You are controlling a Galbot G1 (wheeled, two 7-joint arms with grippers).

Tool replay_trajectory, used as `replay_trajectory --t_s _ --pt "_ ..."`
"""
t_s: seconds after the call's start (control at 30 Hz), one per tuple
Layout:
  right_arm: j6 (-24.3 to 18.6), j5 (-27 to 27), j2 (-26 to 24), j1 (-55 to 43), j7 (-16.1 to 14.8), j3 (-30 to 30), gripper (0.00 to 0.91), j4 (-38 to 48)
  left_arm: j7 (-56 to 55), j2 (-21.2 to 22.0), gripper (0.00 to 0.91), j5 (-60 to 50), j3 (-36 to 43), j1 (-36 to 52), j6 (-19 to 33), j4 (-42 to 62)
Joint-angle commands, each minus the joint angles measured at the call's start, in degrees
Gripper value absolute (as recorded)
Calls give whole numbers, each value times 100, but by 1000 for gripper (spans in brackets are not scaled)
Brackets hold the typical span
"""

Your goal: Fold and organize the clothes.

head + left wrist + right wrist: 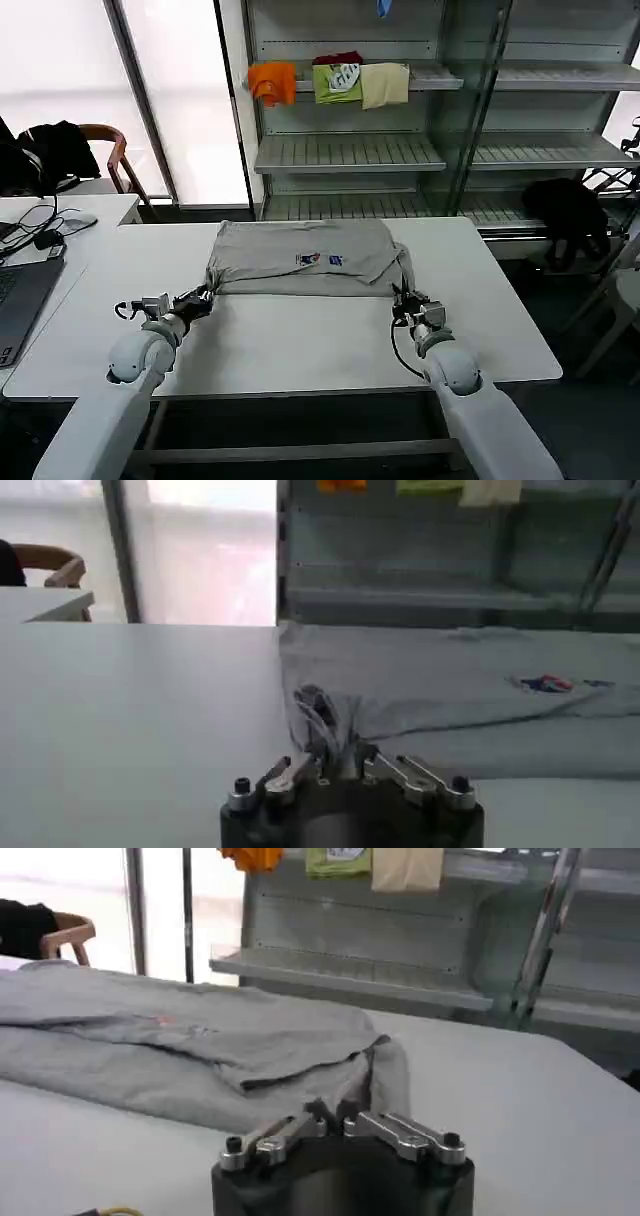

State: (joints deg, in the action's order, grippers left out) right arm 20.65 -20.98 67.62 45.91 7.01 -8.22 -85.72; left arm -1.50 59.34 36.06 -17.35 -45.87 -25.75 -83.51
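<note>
1. A light grey shirt point(305, 258) lies partly folded on the white table point(300, 340), toward the far middle of the top, with a small multicoloured chest print point(318, 260) facing up.
2. The left gripper point(203, 297) is at the shirt's near left corner; in the left wrist view its fingers point(318, 720) are pressed together on a bunched fold of grey cloth.
3. The right gripper point(403, 297) is at the shirt's near right corner; in the right wrist view its jaws are drawn in on the cloth edge there.
4. The table between the two arms and the near edge is bare.
5. On the left, a laptop point(20, 295) and dark cables point(40, 235) sit on an adjoining desk, well apart from the shirt.
6. Beyond the table stands a metal shelf unit point(350, 150); orange, green and cream folded pieces point(335, 82) lie on an upper shelf.
7. A black garment point(565, 215) hangs to the far right, near the shelving.
8. A wooden chair point(105, 155) stands at the far left.
</note>
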Motion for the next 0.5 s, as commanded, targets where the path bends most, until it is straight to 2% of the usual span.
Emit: replay_trajectory --t_s 0.03,0.5 --pt "8 14 7 5 -8 10 0 -5 45 -35 0 -126 29 37 -48 -3" --pt "6 25 -16 48 -17 -7 0 -46 108 -95 0 -250 36 16 62 11"
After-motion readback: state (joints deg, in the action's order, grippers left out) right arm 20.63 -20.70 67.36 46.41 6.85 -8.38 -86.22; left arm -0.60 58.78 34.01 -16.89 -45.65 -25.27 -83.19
